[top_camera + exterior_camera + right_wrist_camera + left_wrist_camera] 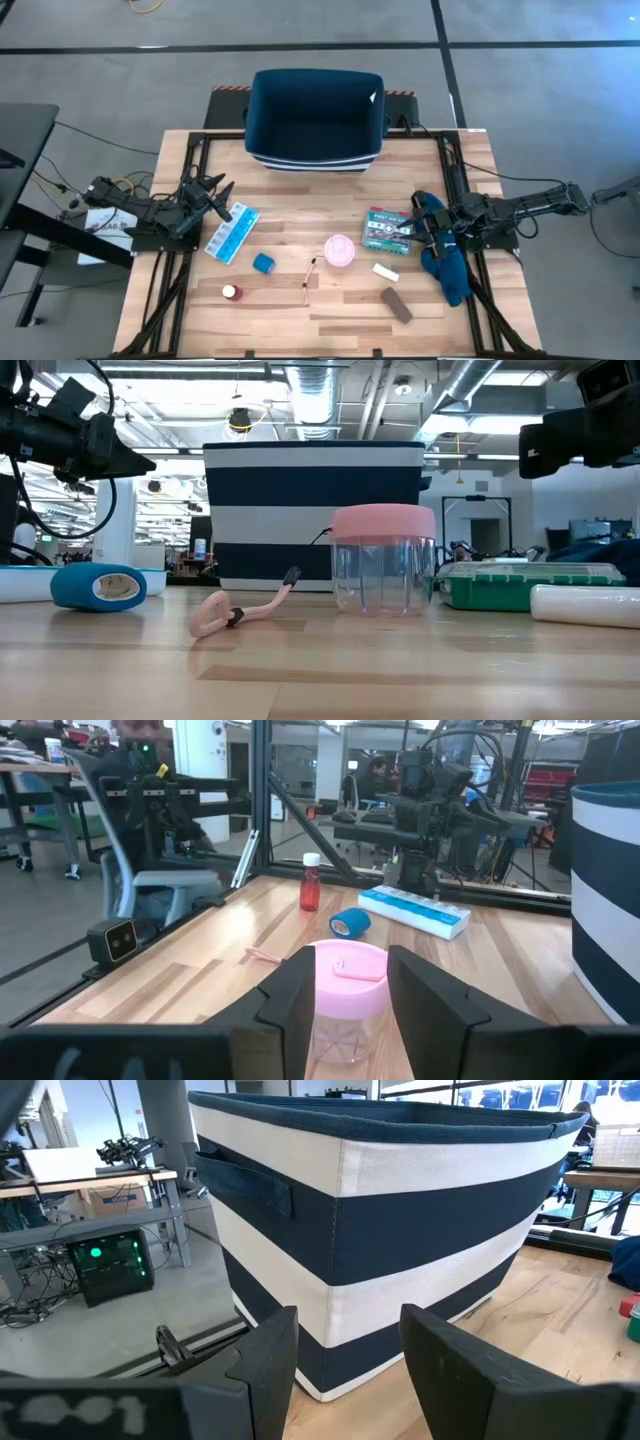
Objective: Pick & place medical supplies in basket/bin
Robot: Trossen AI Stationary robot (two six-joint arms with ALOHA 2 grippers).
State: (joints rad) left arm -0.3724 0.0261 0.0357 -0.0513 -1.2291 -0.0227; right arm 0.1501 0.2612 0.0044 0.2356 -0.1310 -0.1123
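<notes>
The navy bin (pixel 315 120) with white stripes stands at the table's far middle. Spread over the wood lie a light-blue pill organiser (pixel 231 233), a blue roll (pixel 263 263), a small red bottle (pixel 231 292), a pink-lidded clear jar (pixel 339 250), a green first-aid box (pixel 388 230) and a brown bar (pixel 396 304). At the left edge my left gripper (pixel 222 198) hangs open and level, aimed at the bin (pixel 400 1230), with nothing between its fingers. At the right edge my right gripper (pixel 418 222) is open too, level, facing the jar (pixel 345 990) from well short of it.
A long dark-blue cloth (pixel 447 262) lies at the right edge beneath my right arm. A white cylinder (pixel 386 271) and a thin pink cord (pixel 310 275) lie near the jar. Black frame rails run along both table sides. Bare wood lies in front of the bin.
</notes>
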